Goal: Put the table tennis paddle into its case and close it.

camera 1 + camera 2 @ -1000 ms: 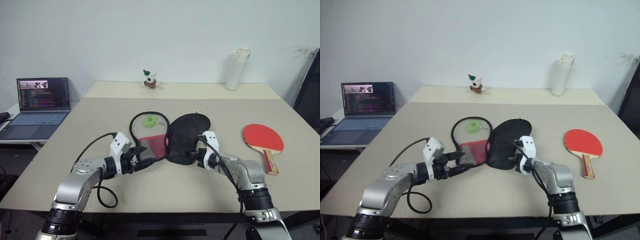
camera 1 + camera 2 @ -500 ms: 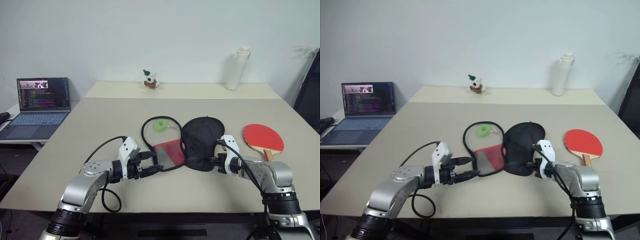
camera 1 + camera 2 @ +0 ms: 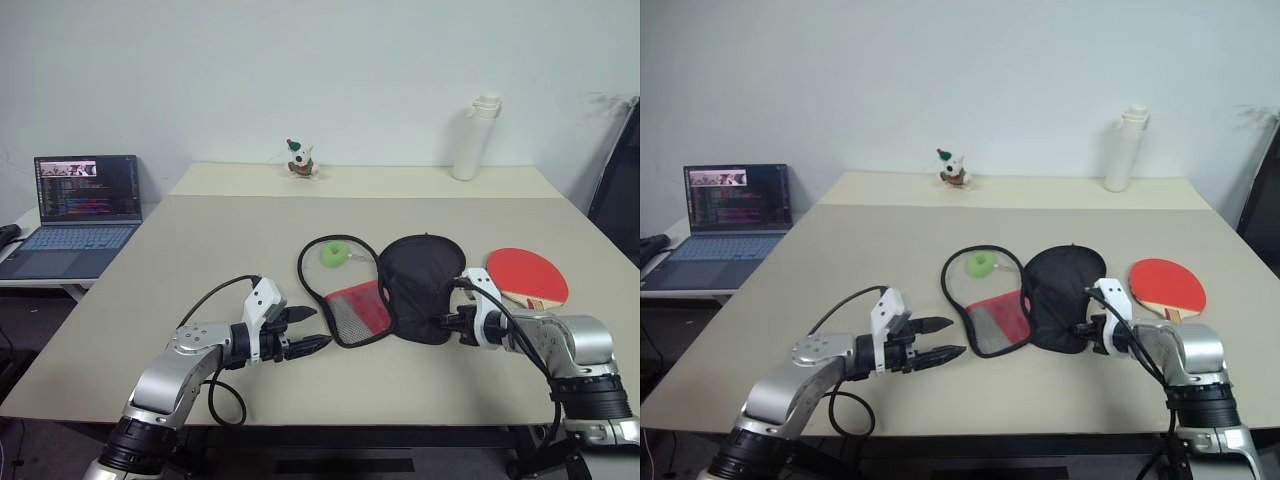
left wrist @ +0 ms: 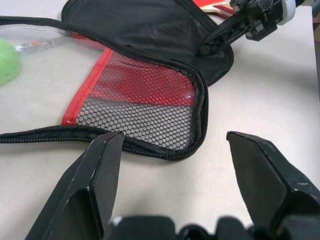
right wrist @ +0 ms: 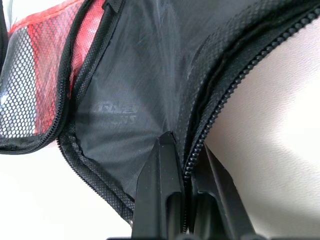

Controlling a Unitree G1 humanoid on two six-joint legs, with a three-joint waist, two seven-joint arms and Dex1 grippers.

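Observation:
The case [image 3: 424,286] lies unzipped on the table [image 3: 200,250], black flap to the right, red mesh pocket [image 3: 360,311] to the left, green ring charm [image 3: 333,254] behind. My right gripper [image 3: 447,322] is shut on the flap's near zip edge [image 5: 186,159]. The table tennis paddle [image 3: 527,273] rests red face up just right of the case, its handle behind my right wrist. My left gripper [image 3: 320,327] stands open a little left of the mesh pocket [image 4: 150,110], with nothing between its fingers [image 4: 100,175].
An open laptop [image 3: 85,205] sits on a low side table at the far left. A white bottle [image 3: 474,138] and a small toy figure [image 3: 300,160] stand on the rear table. A dark object [image 3: 620,185] rises at the right edge.
My right gripper has dragged the case to the right across the table, up beside the paddle. The left gripper has drifted right after it, still open, and now sits short of the mesh edge.

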